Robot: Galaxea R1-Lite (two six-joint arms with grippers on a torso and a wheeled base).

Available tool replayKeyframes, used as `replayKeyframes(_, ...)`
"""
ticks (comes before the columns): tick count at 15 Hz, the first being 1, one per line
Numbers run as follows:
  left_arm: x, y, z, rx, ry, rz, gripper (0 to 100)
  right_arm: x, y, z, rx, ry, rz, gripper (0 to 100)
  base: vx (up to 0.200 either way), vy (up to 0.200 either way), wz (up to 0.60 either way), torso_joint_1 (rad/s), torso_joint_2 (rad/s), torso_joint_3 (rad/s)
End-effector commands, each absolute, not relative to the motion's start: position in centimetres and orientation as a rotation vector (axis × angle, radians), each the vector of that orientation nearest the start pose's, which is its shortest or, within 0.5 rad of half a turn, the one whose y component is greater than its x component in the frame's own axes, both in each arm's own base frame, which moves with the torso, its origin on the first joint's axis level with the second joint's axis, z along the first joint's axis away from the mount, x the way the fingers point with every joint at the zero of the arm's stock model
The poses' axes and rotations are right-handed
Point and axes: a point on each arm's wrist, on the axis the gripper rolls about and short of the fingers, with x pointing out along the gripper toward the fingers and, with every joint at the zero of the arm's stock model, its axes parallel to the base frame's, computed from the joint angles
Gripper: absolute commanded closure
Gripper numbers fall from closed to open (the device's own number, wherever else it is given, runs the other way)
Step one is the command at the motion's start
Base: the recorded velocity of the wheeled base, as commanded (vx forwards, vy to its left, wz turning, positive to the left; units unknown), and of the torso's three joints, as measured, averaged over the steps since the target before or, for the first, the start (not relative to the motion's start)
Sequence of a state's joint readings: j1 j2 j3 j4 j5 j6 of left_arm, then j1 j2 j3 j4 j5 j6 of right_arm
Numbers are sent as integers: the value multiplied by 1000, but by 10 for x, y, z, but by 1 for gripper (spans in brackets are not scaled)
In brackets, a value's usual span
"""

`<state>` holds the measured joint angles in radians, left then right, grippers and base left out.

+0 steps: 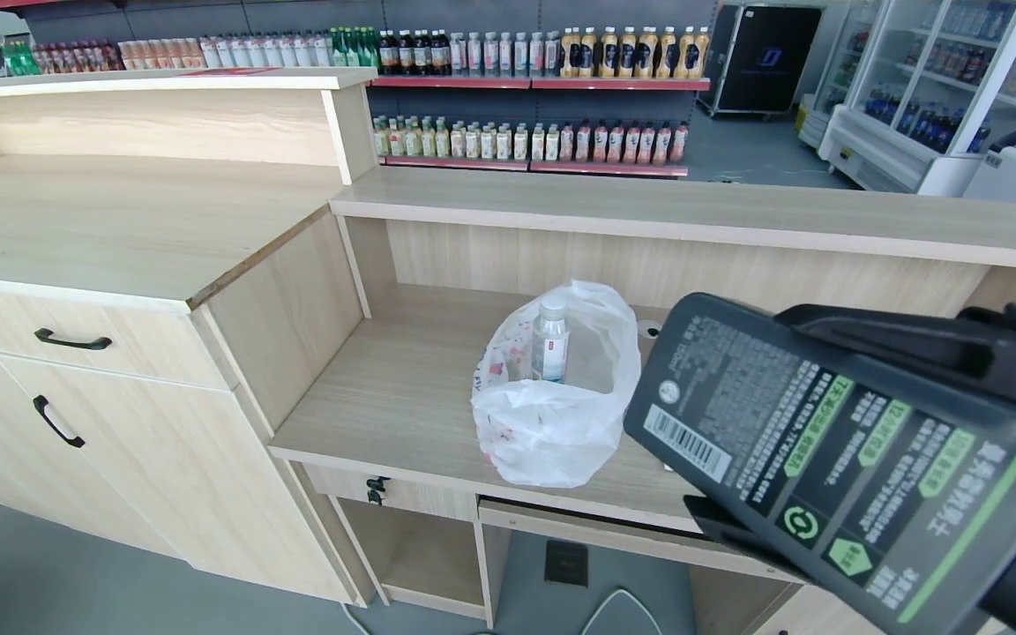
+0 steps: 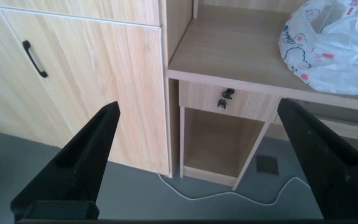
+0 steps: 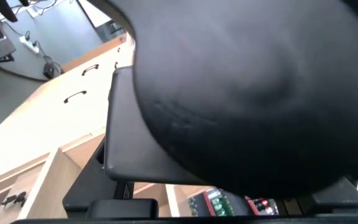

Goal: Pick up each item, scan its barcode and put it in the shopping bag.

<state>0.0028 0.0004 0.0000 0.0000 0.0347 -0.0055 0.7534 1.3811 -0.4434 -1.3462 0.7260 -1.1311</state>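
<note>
Up close in the head view, the right hand [image 1: 764,414] clamps a dark item [image 1: 878,459], barcode [image 1: 686,443] showing. On the counter [image 1: 384,397], a bag [image 1: 552,423] holds 1 bottle [image 1: 550,339]. The left hand [image 2: 197,109] spreads wide.

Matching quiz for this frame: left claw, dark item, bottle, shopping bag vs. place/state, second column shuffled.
1. left claw
2. dark item
3. bottle
4. shopping bag

A. upright inside the bag
B. open, holding nothing
C. on the lower counter
D. gripped by the right claw, barcode showing in the head view

Pairs: 1-B, 2-D, 3-A, 4-C
</note>
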Motion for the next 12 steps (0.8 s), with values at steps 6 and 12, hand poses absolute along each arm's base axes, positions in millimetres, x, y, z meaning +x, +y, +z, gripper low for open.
replayKeyframes(6, -23, 1, 75, -6, 0, 38, 0, 151, 109, 250, -776, -784, 640, 100, 0, 0, 0, 0, 0, 0)
replayKeyframes(12, -23, 1, 75, -6, 0, 38, 0, 173, 13, 274, -421, -310, -62, 100, 0, 0, 0, 0, 0, 0)
